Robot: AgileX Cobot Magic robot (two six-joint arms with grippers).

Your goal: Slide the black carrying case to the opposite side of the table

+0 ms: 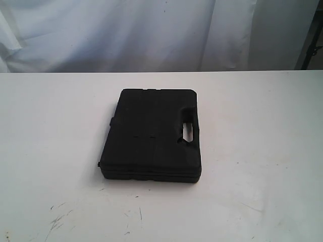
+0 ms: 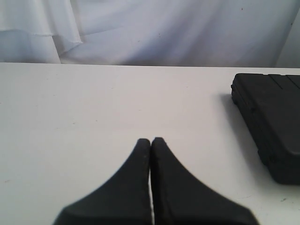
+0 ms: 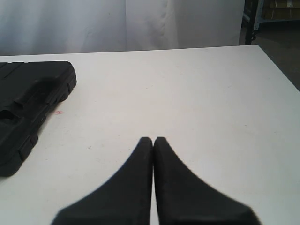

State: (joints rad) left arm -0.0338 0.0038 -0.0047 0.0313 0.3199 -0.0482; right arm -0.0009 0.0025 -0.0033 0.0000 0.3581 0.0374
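Note:
The matte black case (image 1: 151, 133) lies flat near the middle of the white table (image 1: 262, 111), its handle slot (image 1: 189, 128) on the right side. Neither arm shows in the exterior view. In the left wrist view my left gripper (image 2: 150, 140) is shut with nothing in it, over bare table, and the case (image 2: 272, 126) lies well off to its side. My right gripper (image 3: 153, 139) is also shut and empty, with the case (image 3: 28, 108) apart from it on the other side.
A white curtain (image 1: 151, 30) hangs behind the table's far edge. Dark scuff marks (image 1: 60, 219) streak the near left of the tabletop. A small pink spot (image 3: 58, 112) sits beside the case. A dark metal stand (image 3: 251, 18) is past the table's far corner.

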